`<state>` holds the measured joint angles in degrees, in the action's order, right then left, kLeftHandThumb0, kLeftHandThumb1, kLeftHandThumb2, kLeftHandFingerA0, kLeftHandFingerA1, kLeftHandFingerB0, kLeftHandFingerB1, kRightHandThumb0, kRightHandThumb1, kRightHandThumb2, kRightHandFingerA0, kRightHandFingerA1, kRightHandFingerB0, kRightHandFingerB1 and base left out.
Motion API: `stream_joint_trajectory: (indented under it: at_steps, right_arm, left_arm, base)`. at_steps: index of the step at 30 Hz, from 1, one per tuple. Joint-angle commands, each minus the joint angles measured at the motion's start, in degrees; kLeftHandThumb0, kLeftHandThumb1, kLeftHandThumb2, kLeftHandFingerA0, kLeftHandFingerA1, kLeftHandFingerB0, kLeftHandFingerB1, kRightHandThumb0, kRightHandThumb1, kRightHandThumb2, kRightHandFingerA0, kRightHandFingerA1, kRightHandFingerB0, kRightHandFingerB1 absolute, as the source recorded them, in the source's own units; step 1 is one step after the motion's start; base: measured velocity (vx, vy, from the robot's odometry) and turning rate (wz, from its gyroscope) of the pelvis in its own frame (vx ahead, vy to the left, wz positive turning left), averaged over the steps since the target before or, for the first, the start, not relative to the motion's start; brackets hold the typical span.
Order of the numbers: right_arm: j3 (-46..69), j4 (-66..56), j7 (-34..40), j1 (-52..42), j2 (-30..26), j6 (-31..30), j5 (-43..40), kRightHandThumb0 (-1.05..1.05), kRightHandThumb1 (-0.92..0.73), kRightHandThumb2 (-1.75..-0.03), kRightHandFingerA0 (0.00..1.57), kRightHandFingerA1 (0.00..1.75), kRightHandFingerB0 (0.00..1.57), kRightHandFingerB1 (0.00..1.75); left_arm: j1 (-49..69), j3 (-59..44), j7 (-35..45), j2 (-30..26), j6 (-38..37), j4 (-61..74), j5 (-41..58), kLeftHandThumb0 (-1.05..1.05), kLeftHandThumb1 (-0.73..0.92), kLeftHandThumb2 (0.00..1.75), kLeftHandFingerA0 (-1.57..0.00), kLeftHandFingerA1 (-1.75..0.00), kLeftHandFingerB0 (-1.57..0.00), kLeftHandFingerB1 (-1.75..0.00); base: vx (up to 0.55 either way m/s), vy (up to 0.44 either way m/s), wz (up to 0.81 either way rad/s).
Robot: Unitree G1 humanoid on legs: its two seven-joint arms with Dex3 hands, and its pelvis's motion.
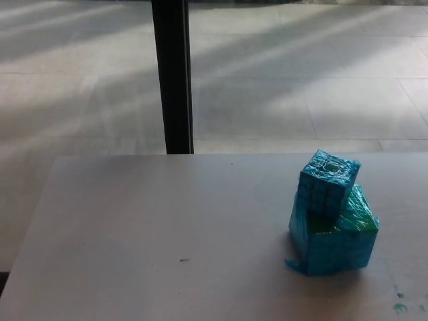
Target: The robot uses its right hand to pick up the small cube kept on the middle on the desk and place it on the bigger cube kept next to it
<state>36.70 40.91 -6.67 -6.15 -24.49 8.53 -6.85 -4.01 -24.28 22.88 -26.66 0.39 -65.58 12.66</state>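
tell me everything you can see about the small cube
The small cube is bright blue with a grid of little squares on each face, like a puzzle cube, and looks wrapped in shiny, crinkled film. It sits flat, turned at an angle, on top of the bigger cube, toward that cube's back left edge, over a green patch. It touches only the bigger cube. No hand is near it. Both stand on the right side of the desk.
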Motion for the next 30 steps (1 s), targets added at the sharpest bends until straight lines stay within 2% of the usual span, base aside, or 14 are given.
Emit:
stream_joint_trajectory:
  at_steps: [1,3,4,5,10,12,14,17,20,21,22,27,28,30]
  right_arm:
    - [3.6,5.3,1.1,1.9,-0.4,-3.0,-6.2,-0.48,-0.74,-0.62,0.34,0.83,0.33,0.46]
    - [4.7,6.9,2.1,2.6,-0.6,-3.5,-6.8,-0.48,-0.74,-0.62,0.35,0.77,0.34,0.43]
    - [5.1,8.0,1.7,3.0,-0.8,-3.5,-7.4,-0.52,-0.60,-0.90,0.33,0.71,0.28,0.53]
    - [5.1,9.3,1.7,3.1,-1.1,-2.7,-7.2,-0.48,-0.76,-0.62,0.31,0.72,0.32,0.41]
    - [8.8,15.2,0.8,5.0,-2.0,-3.9,-11.5,-0.49,-0.74,-0.62,0.34,0.72,0.27,0.40]
    - [10.4,17.6,1.9,5.6,-2.6,-4.2,-12.7,-0.48,-0.73,-0.61,0.35,0.82,0.31,0.44]
    - [13.2,19.0,2.9,5.3,-3.5,-4.0,-14.7,-0.51,-0.70,-0.60,0.31,0.90,0.24,0.49]
    - [15.0,19.8,3.4,4.8,-4.5,-3.5,-15.8,-0.55,-0.74,-0.62,0.30,0.99,0.26,0.49]
    - [17.9,21.3,3.1,4.0,-5.6,-3.3,-18.2,-0.54,-0.76,-0.62,0.31,0.93,0.30,0.45]
    - [16.5,22.1,0.9,1.8,-5.9,-2.5,-16.5,-0.55,-0.77,-0.63,0.30,0.82,0.26,0.40]
    - [15.5,22.4,0.4,0.8,-6.0,-2.3,-15.7,-0.54,-0.74,-0.62,0.36,0.81,0.29,0.39]
    - [15.6,23.2,-3.9,-3.2,-5.8,-2.2,-18.1,-0.51,-0.72,-0.61,0.26,0.80,0.24,0.39]
    - [16.6,24.7,-2.9,-3.0,-5.9,-2.4,-19.1,-0.54,-0.69,-0.61,0.32,0.91,0.26,0.41]
    - [17.6,25.2,-1.2,-2.9,-5.5,-2.7,-20.1,-0.55,-0.73,-0.61,0.33,0.96,0.25,0.46]
  left_arm:
    - [0.0,-1.2,0.1,-0.2,-0.3,-0.1,1.7,-0.90,0.84,0.67,-0.28,-0.37,-0.21,-0.33]
    - [0.0,-0.4,-0.2,-0.4,-1.2,-0.4,0.5,-0.90,0.87,0.67,-0.29,-0.37,-0.22,-0.33]
    - [0.2,-0.5,0.1,-0.3,-1.0,0.0,0.7,-0.90,0.87,0.67,-0.28,-0.36,-0.20,-0.32]
    - [0.1,-0.5,-0.2,-0.3,-0.9,-0.2,0.7,-0.89,0.87,0.67,-0.29,-0.36,-0.21,-0.32]
    - [-0.1,-1.2,-0.2,-0.3,-0.6,-0.3,1.2,-0.89,0.86,0.66,-0.28,-0.38,-0.22,-0.33]
    - [-0.1,-1.4,0.0,-0.4,-0.8,-0.6,1.1,-0.89,0.86,0.67,-0.28,-0.38,-0.20,-0.33]
    - [-0.1,-1.8,0.4,-0.5,-0.1,-0.3,1.6,-0.90,0.86,0.66,-0.27,-0.38,-0.20,-0.33]
    - [-0.2,-1.7,-0.1,-0.6,-0.3,-0.4,1.2,-0.90,0.86,0.66,-0.29,-0.39,-0.21,-0.33]
    - [-1.4,-4.5,-1.3,-0.4,2.3,-0.8,4.0,-0.91,0.82,0.65,-0.30,-0.39,-0.23,-0.33]
    - [-1.0,-5.9,-0.7,-0.6,3.2,-1.0,5.2,-0.90,0.81,0.66,-0.27,-0.37,-0.21,-0.31]
    - [-0.8,-6.1,0.2,-0.9,3.0,-0.9,5.0,-0.90,0.84,0.66,-0.24,-0.36,-0.19,-0.31]
    - [1.0,-5.5,1.4,-2.4,2.5,-1.0,3.4,-0.90,0.86,0.67,-0.27,-0.37,-0.22,-0.32]
    - [1.0,-6.7,1.3,-2.2,2.9,-2.5,4.5,-0.89,0.66,1.02,-0.20,-0.48,-0.13,-0.42]
    - [1.3,-6.8,0.5,-2.0,2.9,-3.2,4.5,-0.90,0.66,1.03,-0.20,-0.48,-0.13,-0.42]
  base:
    - [0.00,0.000,0.00]
    - [0.00,0.000,0.00]
    - [0.00,0.000,0.00]
    - [0.00,0.000,0.00]
    - [0.00,0.000,0.00]
    - [0.00,0.000,0.00]
    - [0.00,0.000,0.00]
    - [0.00,0.000,0.00]
    - [0.00,0.000,0.00]
    - [0.00,0.000,0.00]
    - [0.00,0.000,0.00]
    - [0.00,0.000,0.00]
    - [0.00,0.000,0.00]
    - [0.00,0.000,0.00]
